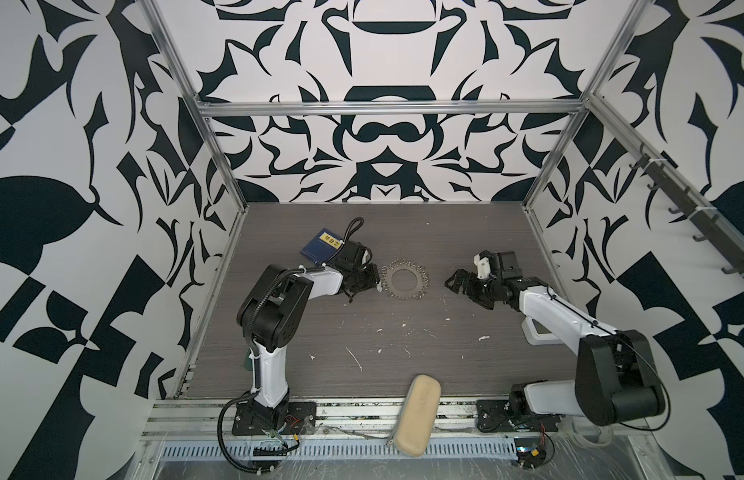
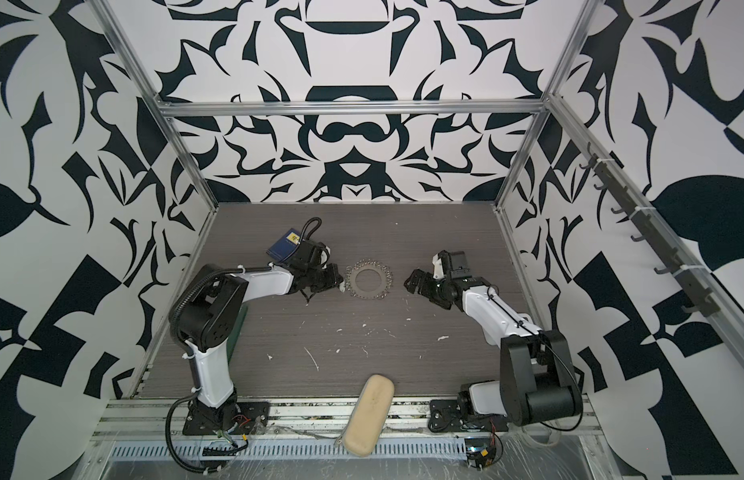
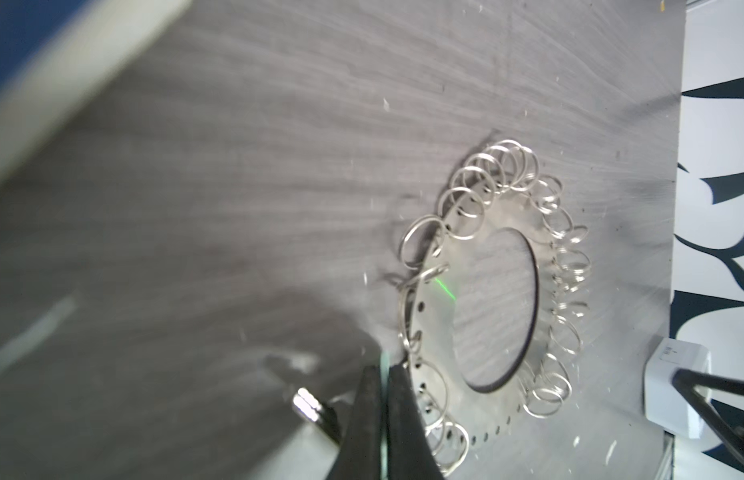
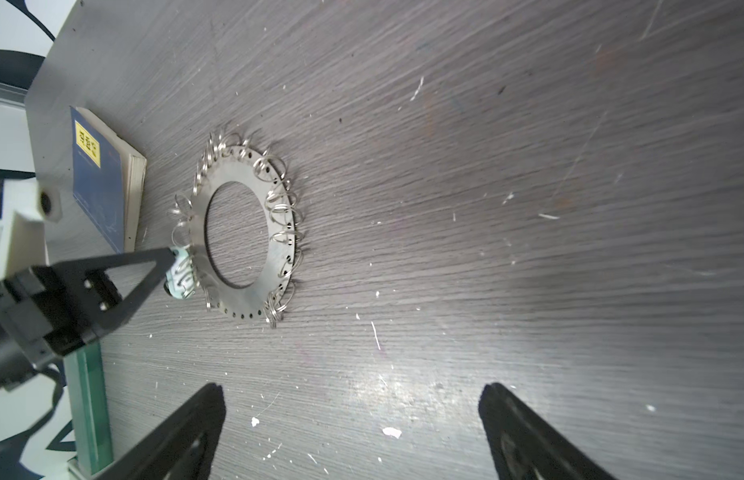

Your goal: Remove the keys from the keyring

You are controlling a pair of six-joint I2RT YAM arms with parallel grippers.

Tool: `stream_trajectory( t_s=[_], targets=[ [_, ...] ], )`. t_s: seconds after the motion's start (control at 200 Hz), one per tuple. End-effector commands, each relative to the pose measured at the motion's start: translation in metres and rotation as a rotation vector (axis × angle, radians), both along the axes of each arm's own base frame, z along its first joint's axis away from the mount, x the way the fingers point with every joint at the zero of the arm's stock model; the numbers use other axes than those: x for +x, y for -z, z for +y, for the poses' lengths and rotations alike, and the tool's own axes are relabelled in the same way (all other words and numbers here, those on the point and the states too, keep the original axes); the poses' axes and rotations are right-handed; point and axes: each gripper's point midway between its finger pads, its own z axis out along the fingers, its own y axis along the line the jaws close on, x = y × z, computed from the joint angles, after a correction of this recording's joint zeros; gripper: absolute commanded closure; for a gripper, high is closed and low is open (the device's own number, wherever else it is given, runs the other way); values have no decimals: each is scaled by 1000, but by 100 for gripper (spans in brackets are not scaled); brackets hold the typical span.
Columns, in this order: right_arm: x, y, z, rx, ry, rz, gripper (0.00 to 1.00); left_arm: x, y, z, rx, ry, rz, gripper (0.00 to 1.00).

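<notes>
The keyring [image 1: 407, 292] [image 2: 369, 292] lies flat mid-table, a grey metal ring with several wire split rings along its rim. Both wrist views show the keyring [image 3: 436, 324] [image 4: 237, 170]. My left gripper [image 1: 378, 286] [image 2: 341, 286] [image 3: 386, 365] is at its left rim, shut on the keys by their pale mint-green tag [image 4: 180, 276]. A thin green sliver of the tag [image 3: 384, 374] shows between the jaws. I cannot make out the metal key blade. My right gripper [image 1: 451, 280] [image 2: 411, 279] [image 4: 350, 390] hovers open to the right of the keyring, holding nothing.
A blue book [image 1: 322, 245] [image 4: 98, 178] lies behind the left gripper. A beige case [image 1: 418, 409] overhangs the table's front edge. White specks [image 4: 391, 432] dot the wood surface. A rail of hooks [image 1: 690, 203] runs along the right wall.
</notes>
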Motion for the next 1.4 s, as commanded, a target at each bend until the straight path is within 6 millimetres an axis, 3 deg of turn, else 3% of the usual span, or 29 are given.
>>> stream_trajectory(
  t_s=[0.0, 0.205, 0.375, 0.475, 0.605, 0.795, 1.12, 1.23, 1.395],
  targets=[
    [10, -10, 11, 47, -8, -37, 0, -15, -6, -6, -3, -37, -8, 97],
    [9, -7, 17, 43, -20, -21, 0, -49, 1, -17, -22, -45, 46, 95],
    [3, -7, 17, 37, -14, -15, 0, -78, 1, -24, -13, -45, 65, 76],
    [0, -10, 20, 34, -22, -19, 0, -88, 0, -18, -3, -50, 71, 68],
    [-6, -14, 33, 24, -53, -27, 0, -95, -4, -4, 28, -69, 61, 66],
    [-16, -10, 70, 10, -114, -19, 1, -94, -19, 7, 75, -43, 12, 64],
    [-22, -2, 131, 38, -219, -1, 37, -78, -36, 32, 3, -42, 31, 64],
    [-20, -8, 146, 28, -251, -21, 43, -76, -38, 41, -13, -48, 36, 64],
    [-19, -11, 169, 8, -300, -22, 46, -74, -35, 59, -22, -79, 51, 64]
  ],
)
